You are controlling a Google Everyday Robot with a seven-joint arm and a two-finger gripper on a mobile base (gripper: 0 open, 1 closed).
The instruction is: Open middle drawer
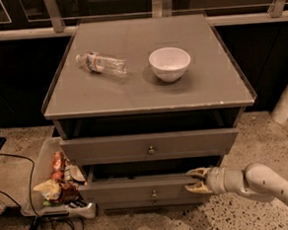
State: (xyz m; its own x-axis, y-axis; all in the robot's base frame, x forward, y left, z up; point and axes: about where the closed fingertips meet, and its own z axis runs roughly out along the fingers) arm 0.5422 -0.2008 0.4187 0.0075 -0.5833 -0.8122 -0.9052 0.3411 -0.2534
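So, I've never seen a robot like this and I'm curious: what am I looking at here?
A single camera looks down at the front of a grey cabinet with a flat top. On the top, a clear plastic water bottle lies on its side, and a round white bowl stands next to it. The pale tube coming in from the lower right is the robot's arm. Its tip is the gripper, the part that grasps. It sits at the right end of the middle drawer, by the top edge of its front. This is the grey front with a small knob, below the wider top drawer. On the floor to the left is a pale bin of snack packets.
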